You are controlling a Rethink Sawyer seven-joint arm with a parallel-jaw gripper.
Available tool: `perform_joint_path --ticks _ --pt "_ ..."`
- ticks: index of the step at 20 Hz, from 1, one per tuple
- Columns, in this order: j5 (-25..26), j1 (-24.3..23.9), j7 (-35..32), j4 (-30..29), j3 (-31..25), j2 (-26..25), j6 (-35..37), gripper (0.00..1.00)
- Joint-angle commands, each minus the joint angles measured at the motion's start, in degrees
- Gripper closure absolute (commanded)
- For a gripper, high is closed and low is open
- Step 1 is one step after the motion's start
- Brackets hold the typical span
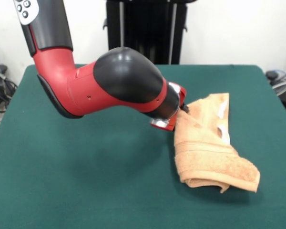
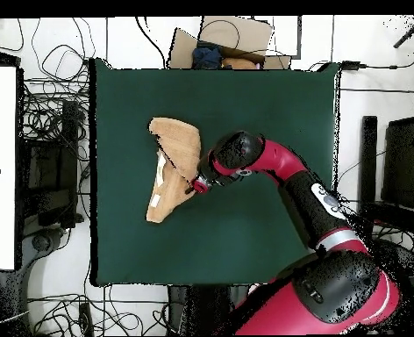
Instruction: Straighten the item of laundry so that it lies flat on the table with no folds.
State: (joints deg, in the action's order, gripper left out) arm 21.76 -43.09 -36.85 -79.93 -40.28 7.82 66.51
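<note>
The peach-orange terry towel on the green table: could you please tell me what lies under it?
Under the folded peach-orange terry towel only the dark green felt table shows around its edges. Its own layers cover the lower folds and the cloth beneath. The robot's hand meets its edge, the tips hidden.

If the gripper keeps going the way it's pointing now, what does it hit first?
The towel. The gripper points down and sideways at its folded edge and already looks in contact or nearly so; its tips are hidden, so the exact gap is unclear. Under the towel lies the table.

Tangled black cables (image 2: 57, 101) on the floor beside a white panel (image 2: 0, 167), plus a cardboard box (image 2: 232, 35) just beyond one table edge.
</note>
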Motion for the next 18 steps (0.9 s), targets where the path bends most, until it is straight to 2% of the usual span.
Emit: perform_joint_path --ticks 1,8,18 --pt "4.7 0.1 14.2 -0.5 -2.7 -0.2 2.4 0.0" --pt "5.5 -0.6 15.0 -1.3 -3.4 1.2 3.7 0.0" --pt "6.3 -0.8 17.5 -0.8 -2.3 0.6 2.8 0.0"
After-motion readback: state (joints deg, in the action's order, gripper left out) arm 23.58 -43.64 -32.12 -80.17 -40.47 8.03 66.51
